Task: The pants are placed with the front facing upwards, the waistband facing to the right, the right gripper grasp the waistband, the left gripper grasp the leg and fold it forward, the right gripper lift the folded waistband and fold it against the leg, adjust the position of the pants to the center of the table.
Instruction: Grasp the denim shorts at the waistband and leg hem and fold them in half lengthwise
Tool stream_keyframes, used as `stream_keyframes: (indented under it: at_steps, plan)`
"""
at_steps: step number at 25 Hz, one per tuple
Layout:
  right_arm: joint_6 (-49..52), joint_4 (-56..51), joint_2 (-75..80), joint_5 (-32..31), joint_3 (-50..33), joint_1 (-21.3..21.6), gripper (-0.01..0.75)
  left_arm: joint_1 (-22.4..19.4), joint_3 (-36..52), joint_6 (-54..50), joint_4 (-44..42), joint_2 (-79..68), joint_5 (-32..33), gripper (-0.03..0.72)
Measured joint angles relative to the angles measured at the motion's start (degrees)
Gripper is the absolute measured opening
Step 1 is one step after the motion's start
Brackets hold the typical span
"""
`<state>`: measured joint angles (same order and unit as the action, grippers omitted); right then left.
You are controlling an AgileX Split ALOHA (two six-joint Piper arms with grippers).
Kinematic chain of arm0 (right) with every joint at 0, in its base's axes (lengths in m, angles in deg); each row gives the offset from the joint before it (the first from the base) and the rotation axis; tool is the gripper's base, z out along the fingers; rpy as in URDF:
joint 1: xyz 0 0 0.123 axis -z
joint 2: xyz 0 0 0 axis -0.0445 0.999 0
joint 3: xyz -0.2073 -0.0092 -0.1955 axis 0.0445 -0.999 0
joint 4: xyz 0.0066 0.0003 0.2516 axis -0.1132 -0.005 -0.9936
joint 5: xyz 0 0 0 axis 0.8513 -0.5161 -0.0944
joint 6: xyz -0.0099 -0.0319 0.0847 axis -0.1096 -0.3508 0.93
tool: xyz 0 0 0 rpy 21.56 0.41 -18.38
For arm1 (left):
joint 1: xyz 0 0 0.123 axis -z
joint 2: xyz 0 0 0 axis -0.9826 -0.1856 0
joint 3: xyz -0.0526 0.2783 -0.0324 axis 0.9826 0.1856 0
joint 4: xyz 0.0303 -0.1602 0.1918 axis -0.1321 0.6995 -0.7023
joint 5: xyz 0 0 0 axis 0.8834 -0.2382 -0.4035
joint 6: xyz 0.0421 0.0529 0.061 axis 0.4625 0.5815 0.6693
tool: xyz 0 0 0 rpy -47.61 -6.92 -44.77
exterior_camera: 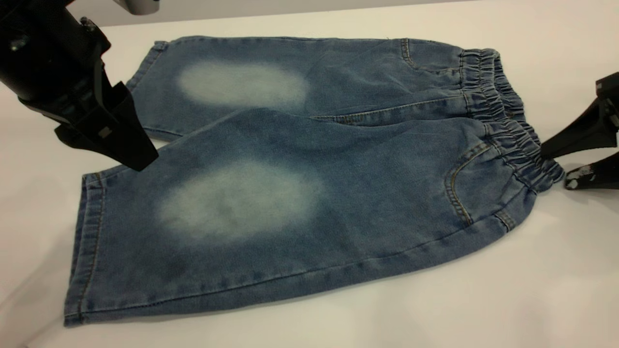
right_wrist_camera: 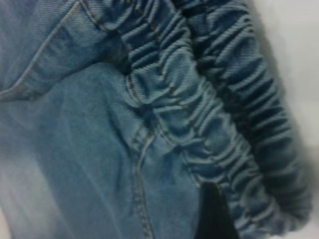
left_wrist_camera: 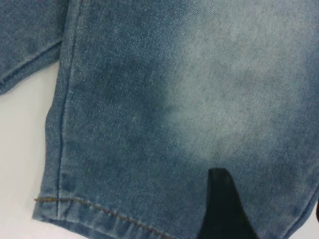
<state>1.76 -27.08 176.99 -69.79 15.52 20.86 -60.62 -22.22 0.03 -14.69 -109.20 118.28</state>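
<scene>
The blue denim pants [exterior_camera: 300, 193] lie flat on the white table [exterior_camera: 556, 270], front up, each leg with a pale oval. The gathered waistband [exterior_camera: 508, 121] faces right and fills the right wrist view [right_wrist_camera: 209, 114]. My right gripper [exterior_camera: 555, 169] is open at the waistband's near corner, one slim finger above the cloth and the white-scuffed finger [exterior_camera: 582, 178] beside it on the table. My left gripper [exterior_camera: 139, 157] hovers open over the near leg's near edge, by the hem. In its wrist view one finger [left_wrist_camera: 222, 211] lies over the denim near the hem [left_wrist_camera: 99, 211].
Bare white tabletop surrounds the pants, widest at the front right [exterior_camera: 483, 299]. The far leg [exterior_camera: 242, 84] lies partly under the near leg's upper edge. The table's back edge runs behind the pants.
</scene>
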Motion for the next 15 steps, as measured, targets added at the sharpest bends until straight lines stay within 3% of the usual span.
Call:
stream_keyframes:
  at_steps: [15]
  plan:
    - [-4.3,-4.7,3.4,-3.3,-0.1,-0.1,0.372,0.0,0.0,-0.2,0.1,0.1,0.2,0.391]
